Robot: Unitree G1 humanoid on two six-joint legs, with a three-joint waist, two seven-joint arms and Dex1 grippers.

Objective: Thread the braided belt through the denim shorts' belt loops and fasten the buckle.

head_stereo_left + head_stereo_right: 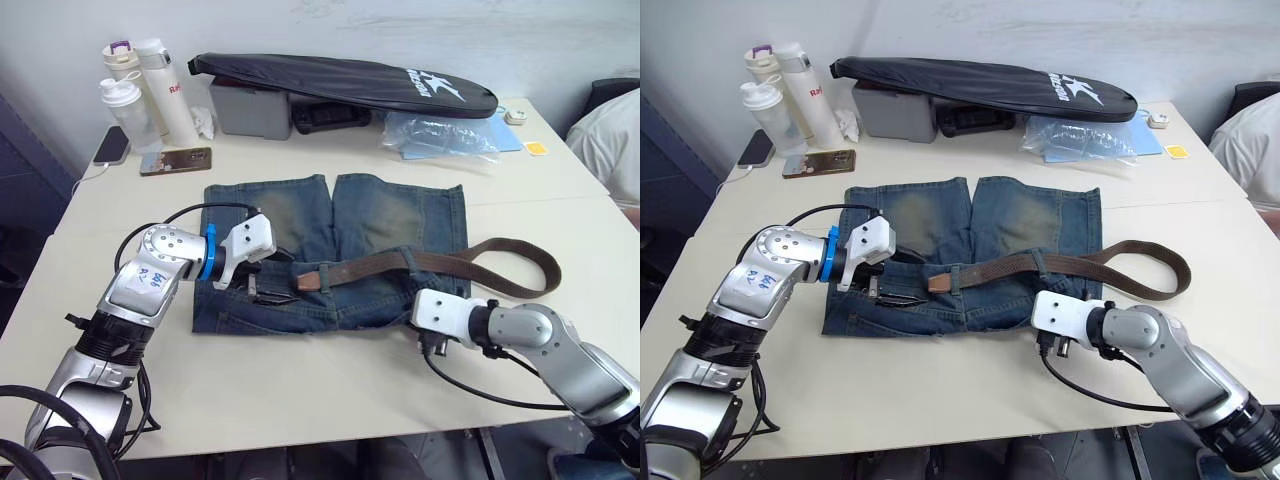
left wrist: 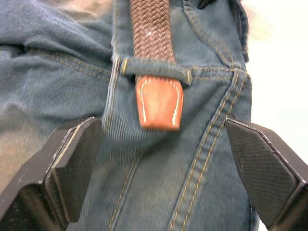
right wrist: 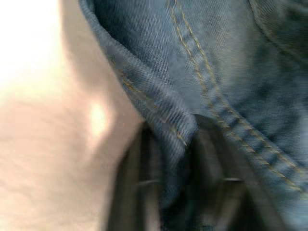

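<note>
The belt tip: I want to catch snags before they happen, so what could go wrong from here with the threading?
1. The braided belt's tan tip pokes just past one belt loop. The left gripper is open around it without touching, so a missed grasp could nudge it back out.

2. The right gripper pinches the denim shorts' edge; pulling may bunch the waistband and misalign the loops.

3. The belt's long loose end loops off the shorts and could drag.
</note>
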